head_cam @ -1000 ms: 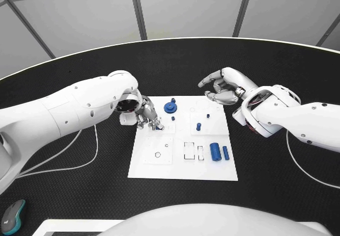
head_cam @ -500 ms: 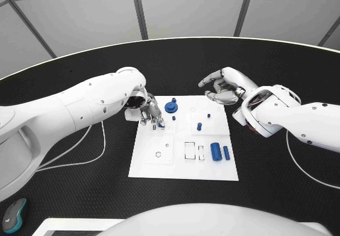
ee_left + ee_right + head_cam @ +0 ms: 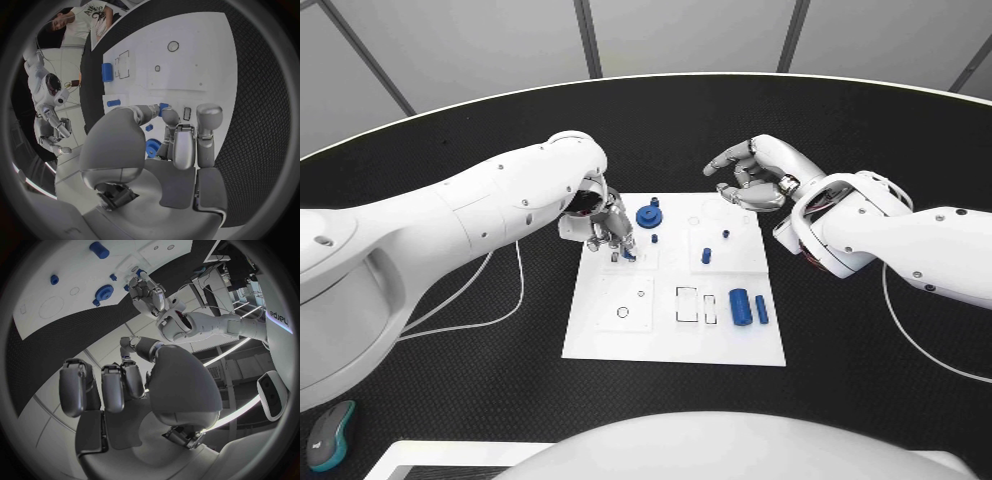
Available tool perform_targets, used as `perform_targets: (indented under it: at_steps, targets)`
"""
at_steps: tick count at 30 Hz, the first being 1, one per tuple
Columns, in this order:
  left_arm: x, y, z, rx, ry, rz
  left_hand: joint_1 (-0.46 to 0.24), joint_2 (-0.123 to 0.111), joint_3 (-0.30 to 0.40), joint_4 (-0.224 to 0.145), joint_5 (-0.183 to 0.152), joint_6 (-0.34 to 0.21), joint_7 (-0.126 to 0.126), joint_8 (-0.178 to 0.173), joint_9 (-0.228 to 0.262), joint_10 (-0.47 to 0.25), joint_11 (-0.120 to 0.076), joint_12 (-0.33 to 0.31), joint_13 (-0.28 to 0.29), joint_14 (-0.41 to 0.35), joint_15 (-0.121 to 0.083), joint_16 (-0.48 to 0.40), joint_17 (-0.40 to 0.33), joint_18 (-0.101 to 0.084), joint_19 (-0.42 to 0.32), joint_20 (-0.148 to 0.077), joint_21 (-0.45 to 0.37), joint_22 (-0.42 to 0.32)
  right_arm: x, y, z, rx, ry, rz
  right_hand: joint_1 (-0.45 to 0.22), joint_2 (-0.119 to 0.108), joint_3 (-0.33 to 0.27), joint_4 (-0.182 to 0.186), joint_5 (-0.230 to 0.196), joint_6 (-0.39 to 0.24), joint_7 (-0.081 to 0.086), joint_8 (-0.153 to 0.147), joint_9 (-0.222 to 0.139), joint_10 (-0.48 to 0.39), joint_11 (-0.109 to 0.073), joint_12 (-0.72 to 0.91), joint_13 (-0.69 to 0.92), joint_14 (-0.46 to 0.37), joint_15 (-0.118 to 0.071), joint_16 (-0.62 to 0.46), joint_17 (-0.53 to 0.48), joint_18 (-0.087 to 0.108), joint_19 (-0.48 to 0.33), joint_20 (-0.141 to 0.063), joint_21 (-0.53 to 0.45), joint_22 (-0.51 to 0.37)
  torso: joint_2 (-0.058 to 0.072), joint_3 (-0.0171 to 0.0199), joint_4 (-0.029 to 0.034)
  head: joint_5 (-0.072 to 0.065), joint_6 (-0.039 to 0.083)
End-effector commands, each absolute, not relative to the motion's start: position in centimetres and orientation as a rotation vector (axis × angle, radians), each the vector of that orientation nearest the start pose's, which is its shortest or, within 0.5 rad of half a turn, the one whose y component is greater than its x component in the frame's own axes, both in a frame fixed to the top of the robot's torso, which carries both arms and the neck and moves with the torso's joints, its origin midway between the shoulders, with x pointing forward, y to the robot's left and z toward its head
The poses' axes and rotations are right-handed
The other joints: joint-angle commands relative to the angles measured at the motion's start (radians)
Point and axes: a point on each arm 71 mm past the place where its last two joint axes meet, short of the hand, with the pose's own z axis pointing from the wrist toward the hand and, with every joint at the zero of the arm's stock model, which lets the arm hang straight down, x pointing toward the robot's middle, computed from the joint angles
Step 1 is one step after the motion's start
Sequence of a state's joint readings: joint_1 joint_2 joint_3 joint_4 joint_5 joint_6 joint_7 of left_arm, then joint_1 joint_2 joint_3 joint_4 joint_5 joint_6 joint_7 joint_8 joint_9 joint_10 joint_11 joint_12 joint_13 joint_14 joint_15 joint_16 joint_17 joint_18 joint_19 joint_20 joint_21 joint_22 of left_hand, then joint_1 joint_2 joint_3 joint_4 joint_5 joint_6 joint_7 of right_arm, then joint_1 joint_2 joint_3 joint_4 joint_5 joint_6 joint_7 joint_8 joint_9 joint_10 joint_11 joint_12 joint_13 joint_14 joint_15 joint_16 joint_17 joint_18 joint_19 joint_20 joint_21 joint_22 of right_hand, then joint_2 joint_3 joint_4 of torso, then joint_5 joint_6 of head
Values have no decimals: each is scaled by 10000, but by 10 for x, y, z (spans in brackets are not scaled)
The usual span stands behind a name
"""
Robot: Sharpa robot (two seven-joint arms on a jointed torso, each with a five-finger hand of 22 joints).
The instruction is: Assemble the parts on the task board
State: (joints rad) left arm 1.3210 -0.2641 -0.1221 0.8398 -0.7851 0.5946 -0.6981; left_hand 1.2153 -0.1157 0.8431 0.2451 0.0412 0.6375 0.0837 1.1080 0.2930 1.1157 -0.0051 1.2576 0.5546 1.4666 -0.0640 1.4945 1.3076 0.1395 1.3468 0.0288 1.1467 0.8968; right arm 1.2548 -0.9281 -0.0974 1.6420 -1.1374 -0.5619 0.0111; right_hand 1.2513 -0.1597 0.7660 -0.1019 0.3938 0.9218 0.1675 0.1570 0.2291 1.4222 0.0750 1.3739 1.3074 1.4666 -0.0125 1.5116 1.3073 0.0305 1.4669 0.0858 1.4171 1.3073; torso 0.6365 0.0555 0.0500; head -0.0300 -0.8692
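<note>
The white task board lies in the middle of the black table. My left hand points its fingers down at the board's far left part, and its fingertips pinch a small blue part there. Beside that hand stands a blue gear-like disc, with small blue pegs further right. Two blue cylinders lie at the board's right side. My right hand hovers over the board's far right corner, its fingers curled in and nothing in them. The right wrist view shows the board, the disc and my left hand.
Rectangular slots and a round hole mark the board's near half. White cables trail over the table to the left. A teal object lies at the near left edge.
My left arm has swung further over the table and its hand has edged right along the board's far left part. The right hand has stayed put.
</note>
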Motion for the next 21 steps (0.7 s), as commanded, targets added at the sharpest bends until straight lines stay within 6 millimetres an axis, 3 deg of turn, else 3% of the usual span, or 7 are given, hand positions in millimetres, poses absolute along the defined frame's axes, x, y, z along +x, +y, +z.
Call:
perform_targets:
  at_steps: [1, 21]
  targets:
    - [557, 112, -231, -1335, 27663, -1171, -97, 71, -1, -92, 64, 308, -187, 485, 295, 134, -36, 55, 97, 580, -74, 71, 876, -146, 109, 12, 110, 107, 467, -213, -156, 1377, 14934, 8612, -99, -27, 0, -30, 23, 98, 3, -69, -13, -29, -8, 6, 716, 763, 64, -46, 1430, 104, 389, 70, 9, 1413, 5, 3, -8, 17, -14]
    - [559, 108, -232, -715, 27779, -591, -271, 85, -318, -50, 62, 525, -292, 530, 408, 414, -126, 182, 524, 656, -148, 193, 1163, -178, 171, -21, 269, 320, 466, -211, -156, 1370, 14929, 8639, -126, -30, -13, -25, 20, 117, -2, -84, -22, -32, -12, 2, 710, 760, 62, -55, 1416, 104, 391, 70, 10, 1418, 11, -13, 6, 6, -35]
